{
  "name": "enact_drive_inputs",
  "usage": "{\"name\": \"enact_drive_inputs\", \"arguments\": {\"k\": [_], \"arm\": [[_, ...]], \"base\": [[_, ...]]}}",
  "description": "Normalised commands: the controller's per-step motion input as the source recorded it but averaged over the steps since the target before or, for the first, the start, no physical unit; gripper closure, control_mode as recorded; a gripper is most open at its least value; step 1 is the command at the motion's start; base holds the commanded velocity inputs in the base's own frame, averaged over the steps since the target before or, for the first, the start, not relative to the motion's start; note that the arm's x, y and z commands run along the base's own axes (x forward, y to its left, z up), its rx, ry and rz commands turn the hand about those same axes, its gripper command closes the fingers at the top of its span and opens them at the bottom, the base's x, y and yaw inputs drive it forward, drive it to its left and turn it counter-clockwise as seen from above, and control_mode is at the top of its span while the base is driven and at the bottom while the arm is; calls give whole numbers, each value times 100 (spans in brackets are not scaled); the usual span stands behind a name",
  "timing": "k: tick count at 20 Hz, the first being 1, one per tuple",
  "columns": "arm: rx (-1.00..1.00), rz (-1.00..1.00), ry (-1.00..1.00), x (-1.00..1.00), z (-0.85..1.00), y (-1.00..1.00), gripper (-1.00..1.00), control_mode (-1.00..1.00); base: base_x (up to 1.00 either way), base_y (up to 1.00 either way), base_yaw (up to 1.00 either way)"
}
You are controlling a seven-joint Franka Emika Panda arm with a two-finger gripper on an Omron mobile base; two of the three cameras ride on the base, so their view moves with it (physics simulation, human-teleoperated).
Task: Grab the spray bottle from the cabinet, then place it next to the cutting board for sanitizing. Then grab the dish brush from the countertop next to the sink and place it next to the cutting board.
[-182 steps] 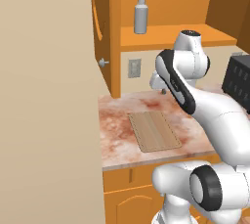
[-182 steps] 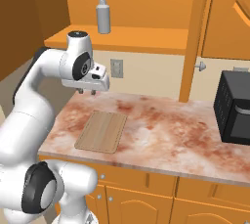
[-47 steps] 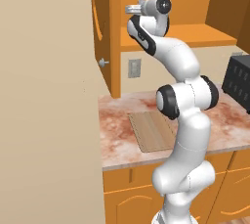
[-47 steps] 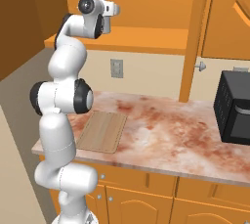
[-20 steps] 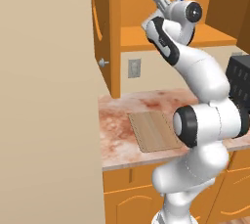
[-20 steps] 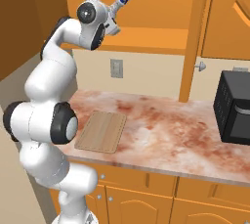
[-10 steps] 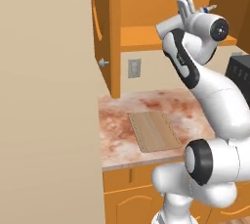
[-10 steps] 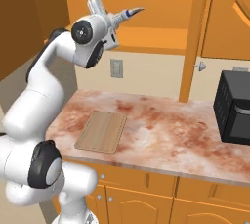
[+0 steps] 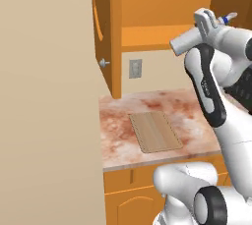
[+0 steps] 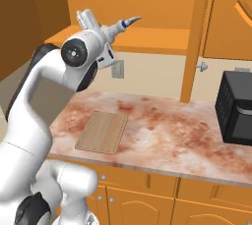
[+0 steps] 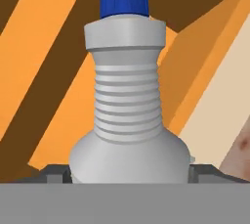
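- Hand view: the spray bottle [image 11: 128, 120] stands in the centre of the frame, a smooth grey rounded shoulder, a ribbed neck, a flat grey collar, a blue ring and the white start of the nozzle at the top edge. Its upper body sits between the fingers [image 11: 54, 174], whose dark tips show at the lower left and lower right, pressed against the shoulder: the fingers are set wide and clamped on the bottle.
- Right base view: the gripper [image 10: 109, 32] is in the upper left of the frame; the bottle's tapered tip sticks out of it, tilted up and to the right, in front of the cabinet [image 10: 162, 13] and above its orange shelf.
- Left base view: a white-and-blue nozzle tip peeks past the hand at the upper right; the bottle's lower body sticks out of the hand, down and to the left.
- Left base view shows the cabinet's open door edge-on, with a small round silver knob [image 9: 104, 63]; a plain beige wall fills the left.
- Right base view shows a black boxy appliance [image 10: 237, 107] at the right edge.
- The cutting board [image 10: 102, 131] is flat, rectangular light-brown wood with a groove round its edge, lying on the tabletop [image 10: 187, 140] at centre left.
- The tabletop is reddish-pink and cream marbled stone over orange cupboards.
- A white wall outlet [image 9: 135, 68] sits on the beige wall under the cabinet.
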Motion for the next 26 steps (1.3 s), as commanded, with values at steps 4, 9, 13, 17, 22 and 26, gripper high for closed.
{"name": "enact_drive_inputs", "arguments": {"k": [4,9,13,17,22,26], "arm": [[-61,21,-30,-100,-68,6,100,-100],[-58,12,-17,-48,-80,0,100,-100],[-55,2,-1,31,-89,0,100,-100],[-39,6,-2,61,-71,-1,100,-100],[-19,7,22,90,-55,-14,100,-100],[-2,10,7,82,-54,-33,100,-100]], "base": [[0,0,0],[0,0,0],[0,0,0],[0,0,0],[0,0,0],[0,0,0]]}}
